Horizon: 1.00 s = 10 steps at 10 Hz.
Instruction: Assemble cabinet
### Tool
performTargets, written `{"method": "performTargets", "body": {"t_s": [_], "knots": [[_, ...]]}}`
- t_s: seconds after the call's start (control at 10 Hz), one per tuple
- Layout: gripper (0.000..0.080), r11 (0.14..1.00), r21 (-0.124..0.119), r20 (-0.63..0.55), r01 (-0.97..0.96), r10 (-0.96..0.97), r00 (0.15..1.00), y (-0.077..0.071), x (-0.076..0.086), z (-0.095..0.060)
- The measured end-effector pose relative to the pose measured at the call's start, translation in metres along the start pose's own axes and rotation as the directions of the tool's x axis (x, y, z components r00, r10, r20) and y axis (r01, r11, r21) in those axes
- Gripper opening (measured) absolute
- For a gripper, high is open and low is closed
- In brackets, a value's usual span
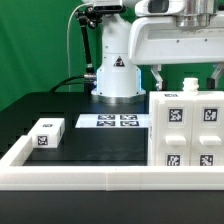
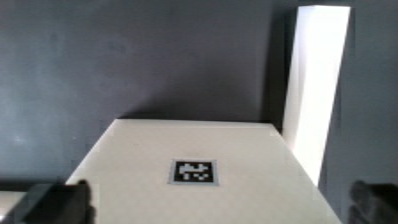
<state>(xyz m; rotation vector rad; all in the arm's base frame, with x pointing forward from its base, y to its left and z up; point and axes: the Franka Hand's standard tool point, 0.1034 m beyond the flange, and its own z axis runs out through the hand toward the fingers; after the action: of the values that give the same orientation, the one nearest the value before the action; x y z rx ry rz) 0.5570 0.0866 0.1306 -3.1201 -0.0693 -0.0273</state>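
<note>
The cabinet stands at the front edge of the bench, by the corner on the exterior view's right, against the border rail. The gripper hangs directly above it, pointing straight down, jaws spread wide and holding nothing. To grasp well, I judge it should centre over the loose block before descending, then close squarely. A loose block waits near the opposite front corner.

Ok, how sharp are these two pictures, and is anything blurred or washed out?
Exterior view: evenly lit, and the white boxy tagged cabinet is fairly sharp, its faces slightly washed out. Wrist view: softer; the square black-and-white tag is smeared, and the fingers of the dark gripper are blurred.
</note>
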Motion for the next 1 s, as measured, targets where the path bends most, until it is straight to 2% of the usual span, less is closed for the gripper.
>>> {"method": "performTargets", "body": {"t_s": [0.2, 0.4, 0.5, 0.7, 0.8, 0.9, 1.0], "knots": [[0.0796, 1.000, -0.001, -0.012, 0.027, -0.027, 1.000, 0.005, -0.003, 0.003], [0.0797, 0.999, -0.016, -0.006, 0.038, -0.039, 0.999, 0.043, -0.046, 0.018], [0.0797, 0.999, -0.022, 0.000, 0.046, -0.046, 0.999, 0.063, -0.059, 0.020], [0.0796, 0.998, -0.035, 0.013, 0.047, -0.046, 0.999, 0.117, -0.081, 0.023], [0.0796, 0.999, -0.041, 0.015, 0.022, -0.022, 1.000, 0.131, -0.084, 0.024], [0.0796, 0.999, -0.039, 0.014, 0.034, -0.033, 0.999, 0.123, -0.082, 0.024], [0.0796, 0.998, -0.039, 0.014, 0.041, -0.040, 0.999, 0.122, -0.082, 0.024]]}}
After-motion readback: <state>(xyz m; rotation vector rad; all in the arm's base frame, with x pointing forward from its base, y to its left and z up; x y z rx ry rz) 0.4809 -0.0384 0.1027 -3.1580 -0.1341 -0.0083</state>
